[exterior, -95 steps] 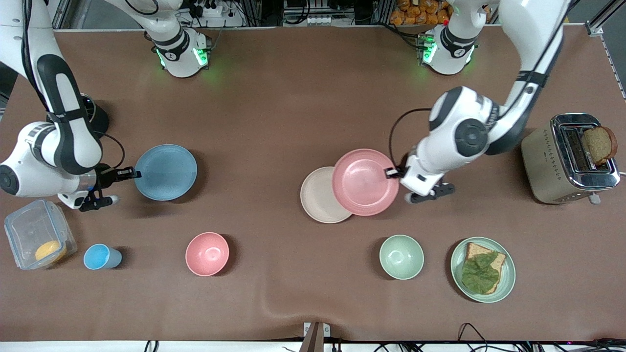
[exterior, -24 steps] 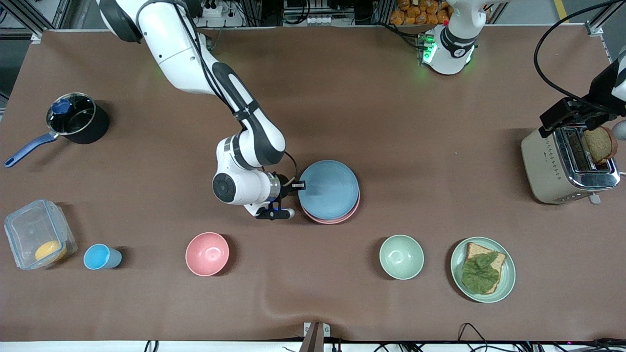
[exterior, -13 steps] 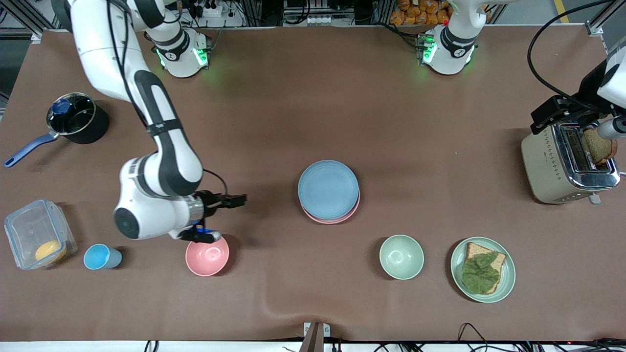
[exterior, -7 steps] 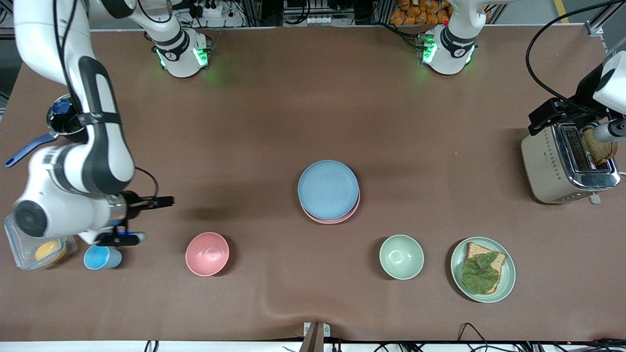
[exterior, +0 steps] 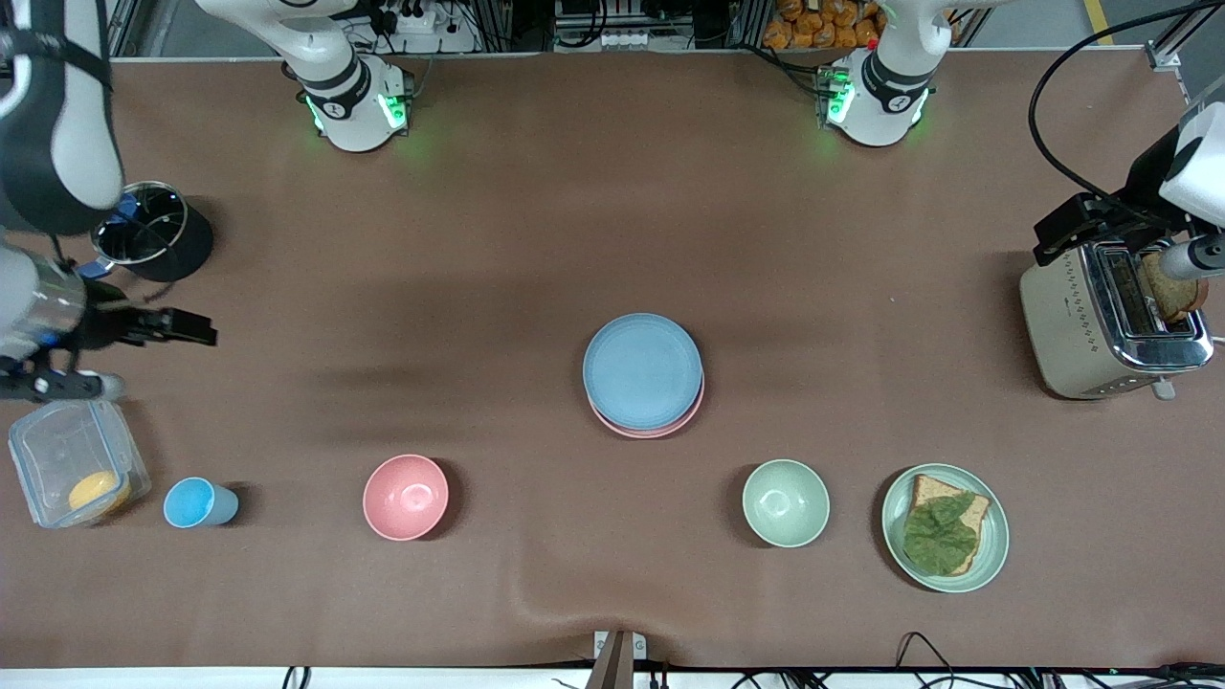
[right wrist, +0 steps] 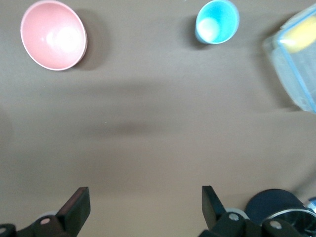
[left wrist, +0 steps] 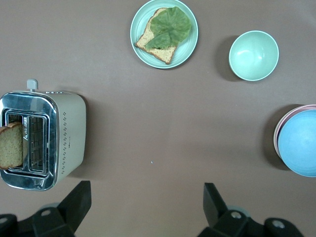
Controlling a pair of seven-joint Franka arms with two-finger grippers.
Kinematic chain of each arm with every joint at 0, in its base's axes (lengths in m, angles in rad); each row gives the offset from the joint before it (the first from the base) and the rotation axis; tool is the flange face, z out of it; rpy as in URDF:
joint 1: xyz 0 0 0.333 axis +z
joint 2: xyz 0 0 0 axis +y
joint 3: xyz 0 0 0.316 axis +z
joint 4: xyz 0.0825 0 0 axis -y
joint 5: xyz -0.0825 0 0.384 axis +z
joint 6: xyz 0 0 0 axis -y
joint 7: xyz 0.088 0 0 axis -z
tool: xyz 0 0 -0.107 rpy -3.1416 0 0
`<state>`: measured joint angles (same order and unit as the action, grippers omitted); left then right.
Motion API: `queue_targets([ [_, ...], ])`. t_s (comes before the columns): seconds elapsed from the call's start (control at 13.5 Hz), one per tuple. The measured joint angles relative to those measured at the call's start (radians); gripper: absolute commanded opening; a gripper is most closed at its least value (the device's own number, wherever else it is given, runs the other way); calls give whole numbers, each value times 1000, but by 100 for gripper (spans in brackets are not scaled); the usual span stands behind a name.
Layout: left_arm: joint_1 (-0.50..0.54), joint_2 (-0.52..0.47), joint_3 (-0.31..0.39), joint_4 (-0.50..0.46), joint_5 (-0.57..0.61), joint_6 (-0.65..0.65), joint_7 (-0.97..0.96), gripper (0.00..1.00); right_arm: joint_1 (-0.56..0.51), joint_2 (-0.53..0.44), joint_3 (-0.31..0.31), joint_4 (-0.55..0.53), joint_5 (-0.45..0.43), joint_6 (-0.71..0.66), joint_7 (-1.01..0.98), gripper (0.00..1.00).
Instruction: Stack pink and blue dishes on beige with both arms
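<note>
- At the middle of the front frame we see the blue plate [exterior: 642,370] lying flat, face up, on the pink plate [exterior: 691,413]; round, they have no long axis.
- Only a pink crescent shows under the blue one, at its lower edge; we cannot see a beige plate.
- We count one blue plate and one pink plate, plus one pink bowl [exterior: 406,497], one blue cup [exterior: 195,503] and one green bowl [exterior: 786,502] lower in the frame.
- Our right end effector [exterior: 144,356] sits at the frame's far left edge, fingers spread wide and empty.
- Our left end effector [left wrist: 143,205] hangs over the toaster [exterior: 1110,311] at the far right, wide open, empty.
</note>
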<state>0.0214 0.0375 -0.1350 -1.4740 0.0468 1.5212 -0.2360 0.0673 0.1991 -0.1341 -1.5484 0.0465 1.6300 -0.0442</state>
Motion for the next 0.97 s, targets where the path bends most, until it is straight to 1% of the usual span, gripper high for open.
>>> queue_targets([
  [0.15, 0, 0, 0, 0, 0, 0, 1, 100, -1, -57, -16, -15, -5, 1, 0, 100],
  [0.45, 0, 0, 1, 1, 0, 0, 3, 100, -4, -112, -26, -17, -9, 3, 0, 100],
  [0.67, 0, 0, 3, 1, 0, 0, 7, 100, -6, -125, -31, -16, -11, -15, 0, 100],
  [0.97, 1, 0, 6, 1, 0, 0, 20, 100, -6, -124, -30, -16, -26, -3, 0, 100],
])
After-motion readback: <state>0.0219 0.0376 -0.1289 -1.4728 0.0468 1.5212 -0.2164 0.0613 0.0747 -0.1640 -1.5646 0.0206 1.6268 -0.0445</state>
